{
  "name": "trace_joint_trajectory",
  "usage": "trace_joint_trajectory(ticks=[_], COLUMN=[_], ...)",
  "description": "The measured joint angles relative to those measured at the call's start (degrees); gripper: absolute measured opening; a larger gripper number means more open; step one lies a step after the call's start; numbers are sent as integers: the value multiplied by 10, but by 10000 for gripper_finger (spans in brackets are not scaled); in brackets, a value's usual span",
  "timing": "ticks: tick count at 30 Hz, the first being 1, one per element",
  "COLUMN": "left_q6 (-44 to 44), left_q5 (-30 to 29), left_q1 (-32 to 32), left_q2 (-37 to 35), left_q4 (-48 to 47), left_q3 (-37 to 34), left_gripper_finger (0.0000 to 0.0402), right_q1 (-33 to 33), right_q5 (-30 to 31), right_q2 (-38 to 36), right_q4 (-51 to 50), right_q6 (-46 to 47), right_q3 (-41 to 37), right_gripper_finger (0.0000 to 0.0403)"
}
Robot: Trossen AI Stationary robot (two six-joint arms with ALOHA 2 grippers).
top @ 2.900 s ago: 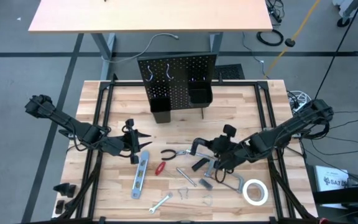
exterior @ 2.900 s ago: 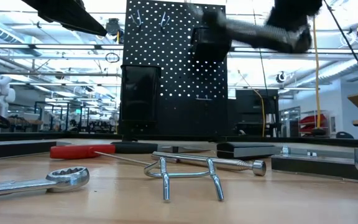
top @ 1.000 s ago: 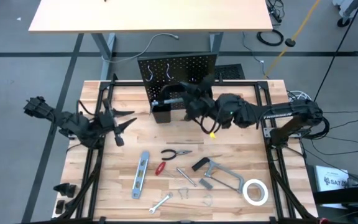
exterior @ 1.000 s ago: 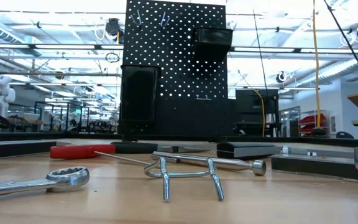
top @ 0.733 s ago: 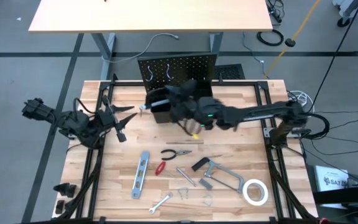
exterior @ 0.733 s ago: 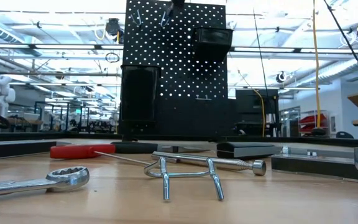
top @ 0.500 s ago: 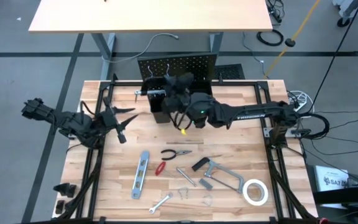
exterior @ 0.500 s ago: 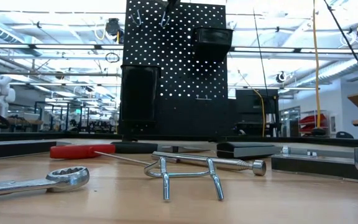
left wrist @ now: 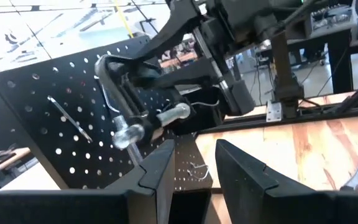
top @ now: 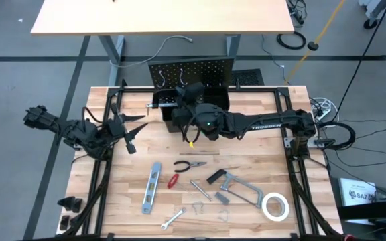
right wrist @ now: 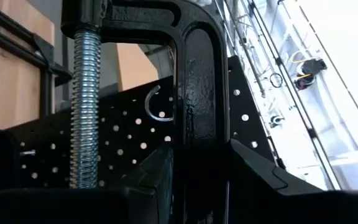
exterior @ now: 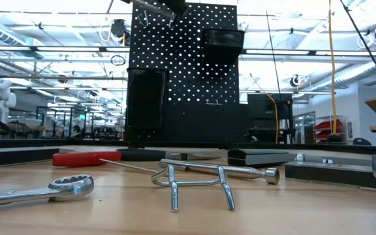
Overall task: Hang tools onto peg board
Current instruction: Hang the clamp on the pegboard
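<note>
The black peg board stands upright at the table's far side, with silver hooks near its top and two black bins. My right gripper reaches in from the right. It is shut on the black C-clamp, held high in front of the board's upper left; the clamp also shows in the low view. My left gripper is open and empty over the table's left part. The level, pliers, red-handled screwdriver, hacksaw, tape roll and wrench lie flat on the table. My right gripper pinches the C-clamp's black frame along its straight back between its two fingers. The fingers come roughly level from the table's right. The clamp is lifted clear of the table, its threaded screw beside the frame and its silver screw end toward the table's left.
Black frame rails run along the tabletop's left and right sides. Loose silver hooks lie near the front edge. A tan desk stands beyond the table.
My right gripper has carried the C-clamp toward the table's left and far edge, from in front of the board's middle up to its upper left by the hooks. The clamp has moved up and left to the top edge of the low view.
</note>
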Motion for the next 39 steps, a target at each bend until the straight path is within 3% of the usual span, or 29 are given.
trace_joint_trajectory(ticks=[23,31,39], left_q6=[-30,-31,-30], left_q5=[41,-4,-9], left_q1=[0,0,0], left_q2=[25,25,25], left_q4=[12,-14,-15], left_q3=[0,0,0], left_gripper_finger=[121,121,121], right_q1=[0,0,0], right_q5=[-1,-1,-1], right_q2=[-3,-3,-3], right_q4=[-16,-25,-25], right_q6=[49,49,49], right_q3=[0,0,0], right_gripper_finger=[115,115,115])
